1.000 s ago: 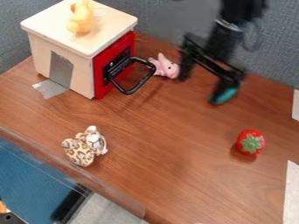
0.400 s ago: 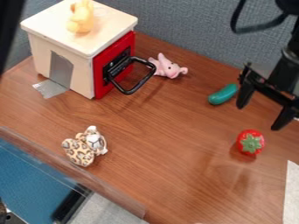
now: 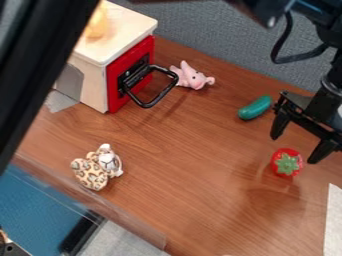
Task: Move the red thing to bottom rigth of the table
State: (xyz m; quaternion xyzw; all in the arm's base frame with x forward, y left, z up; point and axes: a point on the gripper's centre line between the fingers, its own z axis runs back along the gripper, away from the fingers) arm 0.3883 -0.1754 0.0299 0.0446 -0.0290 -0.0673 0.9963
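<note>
The black gripper (image 3: 294, 148) hangs at the right side, its two fingers spread wide with nothing held between them. Just below it, a red strawberry-like toy with a green leafy top (image 3: 286, 162) rests on the brown wooden table (image 3: 194, 200). One fingertip is up and left of the toy, the other close to its upper right; whether that one touches it I cannot tell.
A teal oblong toy (image 3: 255, 107) lies left of the gripper, and a pink toy (image 3: 192, 78) beside the box with a red door (image 3: 128, 75) and black handle. A leopard-spotted toy (image 3: 92, 172) sits lower left. Black arm structure crosses the upper left.
The gripper has moved from the top middle to the right and down, over the red toy, uncovering the teal toy. Black arm structure has come in at the upper left.
</note>
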